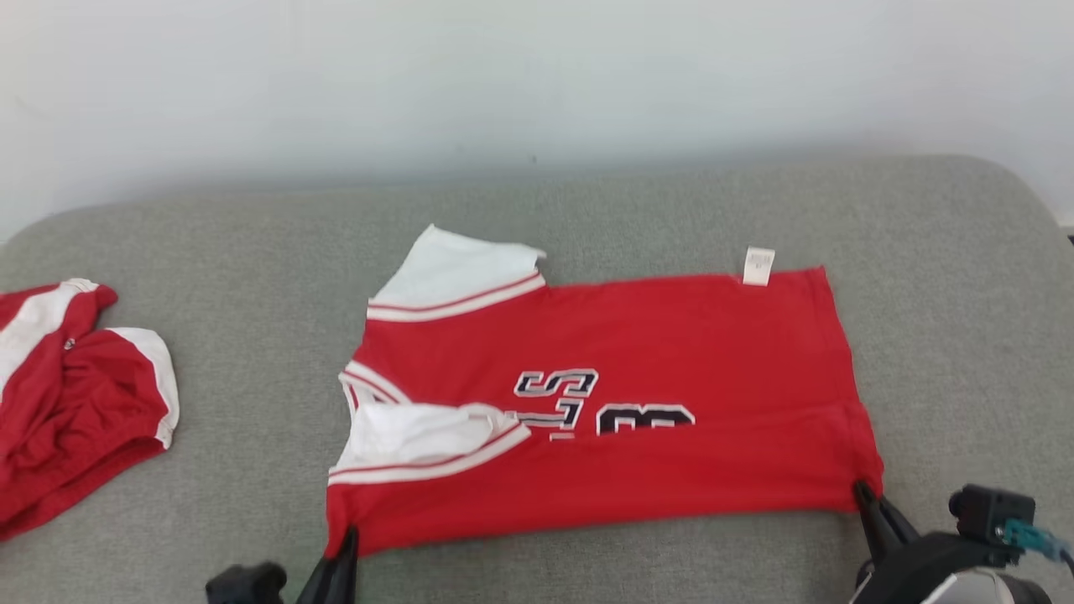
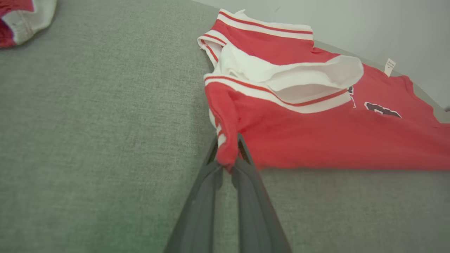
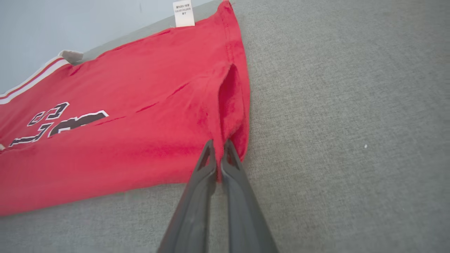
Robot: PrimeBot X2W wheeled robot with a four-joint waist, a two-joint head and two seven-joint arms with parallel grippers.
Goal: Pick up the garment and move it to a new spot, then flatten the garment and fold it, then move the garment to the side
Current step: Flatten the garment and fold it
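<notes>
Pinching red jersey (image 1: 671,335) at near corners

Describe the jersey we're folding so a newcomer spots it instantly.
On the grey cushion, look at the middle: the red jersey lies partly folded, dark lettering on its front. Unlike the crumpled red-and-white garment at the left edge, it carries a white label.

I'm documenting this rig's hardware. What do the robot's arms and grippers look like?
The left gripper and right gripper each have two long, slim, matte dark grey fingers tapering to narrow tips, with slotted cut-outs near the ends. The right wrist carries a black boxy module with a teal cable, beside a pale forearm shell.
</notes>
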